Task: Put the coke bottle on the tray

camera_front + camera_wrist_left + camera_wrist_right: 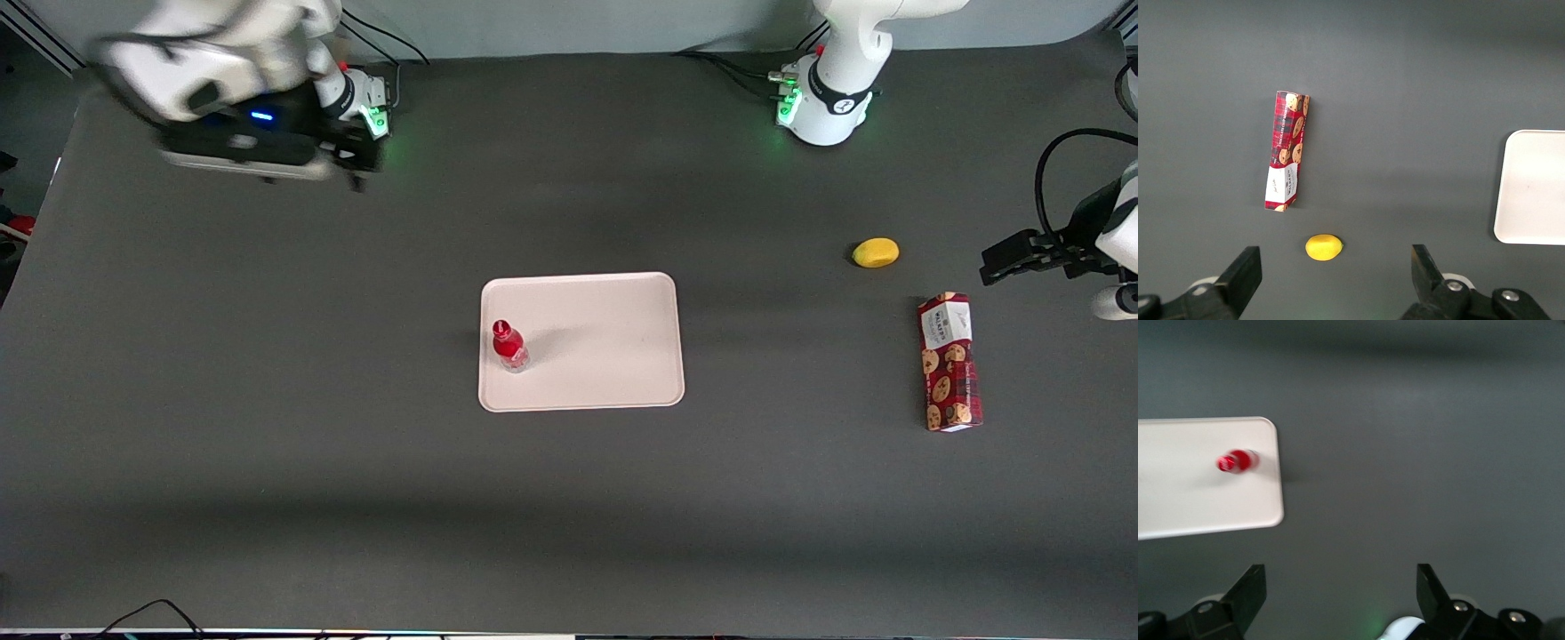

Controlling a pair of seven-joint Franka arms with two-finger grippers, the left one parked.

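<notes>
**Coke bottle standing on the tray, hand drawn well away**

Cookie box (949, 362) is lying flat on the dark desk (267, 427) toward the parked arm's end, nearest the front camera of all the things, with a small yellow lemon-like fruit (876, 252) sitting a little farther from that camera and near it. At mid-desk the tray (613, 356) is lying flat, and the coke bottle (509, 346) is standing upright on it (close to the tray's edge at the working arm's end, with nothing touching it). The working arm's hand (1338, 597) is hovering high over bare desk toward its own end, well apart from the tray; its two fingers (1248, 593) are spread wide and gripping nothing.
</notes>
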